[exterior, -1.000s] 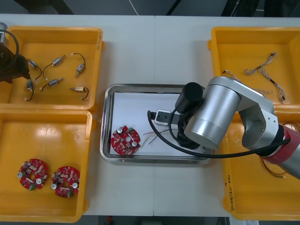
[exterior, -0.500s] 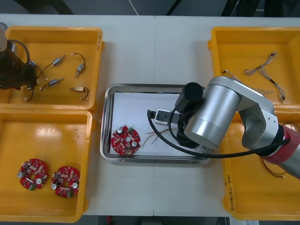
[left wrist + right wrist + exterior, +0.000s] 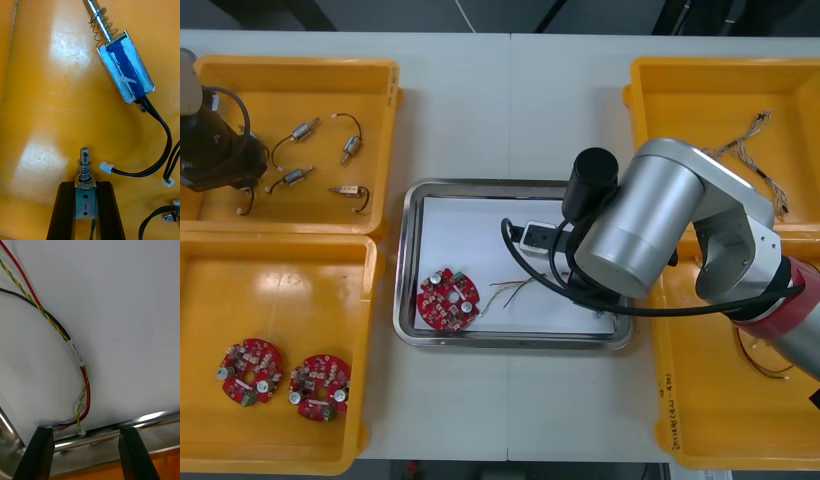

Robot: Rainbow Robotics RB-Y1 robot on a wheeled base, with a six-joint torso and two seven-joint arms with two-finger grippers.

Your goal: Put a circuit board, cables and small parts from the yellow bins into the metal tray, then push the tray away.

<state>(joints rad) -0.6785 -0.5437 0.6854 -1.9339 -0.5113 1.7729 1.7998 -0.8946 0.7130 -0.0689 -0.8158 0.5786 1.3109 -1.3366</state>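
Down in the far yellow bin on the robot's left, the left gripper has its fingers closed around a small metal part, with a blue-wrapped metal part lying just beyond. Over the metal tray at the middle of the surface, the right gripper hangs with fingers spread apart, holding nothing. The red and yellow cable rests on the tray's white lining just ahead of them, and a red circuit board lies in the tray's near-left corner.

At centre right, the right arm hides the right part of the metal tray and one end of the cable. The upper left edge cuts off the left arm.
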